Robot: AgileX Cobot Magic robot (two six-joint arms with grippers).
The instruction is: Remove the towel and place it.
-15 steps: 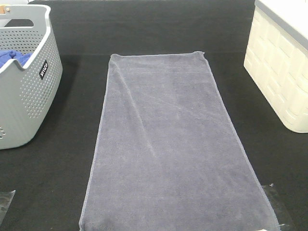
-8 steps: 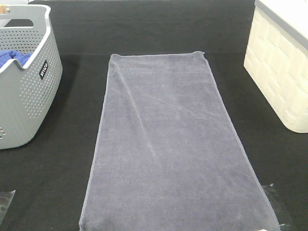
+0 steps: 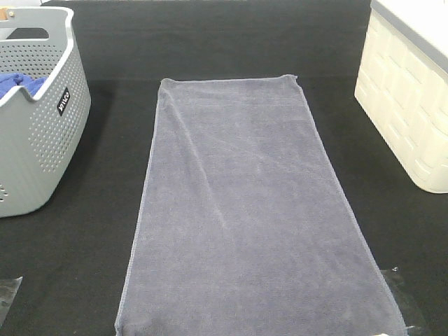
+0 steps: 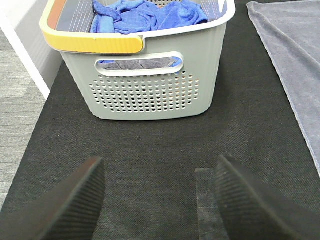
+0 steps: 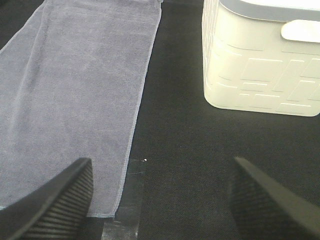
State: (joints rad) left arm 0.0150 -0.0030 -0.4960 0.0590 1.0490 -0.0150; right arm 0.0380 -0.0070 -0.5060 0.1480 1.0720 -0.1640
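Running off frame, the towel's [image 3: 245, 210] near edge.

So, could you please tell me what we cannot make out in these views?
- Towel: its near edge is cut off by the exterior high view's bottom edge.
- Grey basket: contents beneath the blue cloth are hidden by that cloth.
- Cream bin: interior unseen, walls and rim block it.
- Basket label: too small to read.
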